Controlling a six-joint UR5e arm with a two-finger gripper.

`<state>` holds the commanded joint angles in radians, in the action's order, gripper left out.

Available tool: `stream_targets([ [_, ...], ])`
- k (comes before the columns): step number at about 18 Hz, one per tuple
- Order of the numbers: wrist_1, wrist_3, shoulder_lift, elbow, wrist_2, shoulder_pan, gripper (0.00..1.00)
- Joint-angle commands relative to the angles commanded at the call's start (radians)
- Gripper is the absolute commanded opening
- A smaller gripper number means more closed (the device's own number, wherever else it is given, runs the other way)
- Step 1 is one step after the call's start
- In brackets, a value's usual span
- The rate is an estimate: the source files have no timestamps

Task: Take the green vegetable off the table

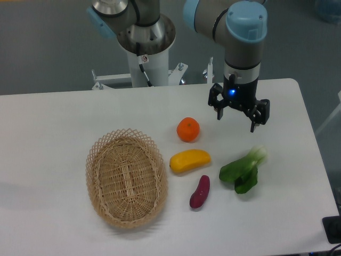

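The green vegetable (242,170) lies on the white table (53,122) at the right, its dark green leaves toward the front and its pale stalk end (259,154) pointing back right. My gripper (236,119) hangs above the table behind the vegetable, apart from it. Its two black fingers (254,124) are spread wide with nothing between them.
An orange (188,129) sits left of the gripper. A yellow oblong fruit (189,160) and a purple eggplant-shaped item (200,191) lie left of the vegetable. A woven wicker basket (126,177) stands at the front left. The arm's base (146,50) is at the table's back edge.
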<state>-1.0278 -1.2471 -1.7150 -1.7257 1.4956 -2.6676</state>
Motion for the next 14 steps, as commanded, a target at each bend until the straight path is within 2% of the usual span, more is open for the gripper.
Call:
stream_targets([
  [3,0.034,0.002,-0.002,-0.008,0.000,0.000,1.00],
  [14,0.037,0.058,-0.005,-0.012,-0.031,-0.005,1.00],
])
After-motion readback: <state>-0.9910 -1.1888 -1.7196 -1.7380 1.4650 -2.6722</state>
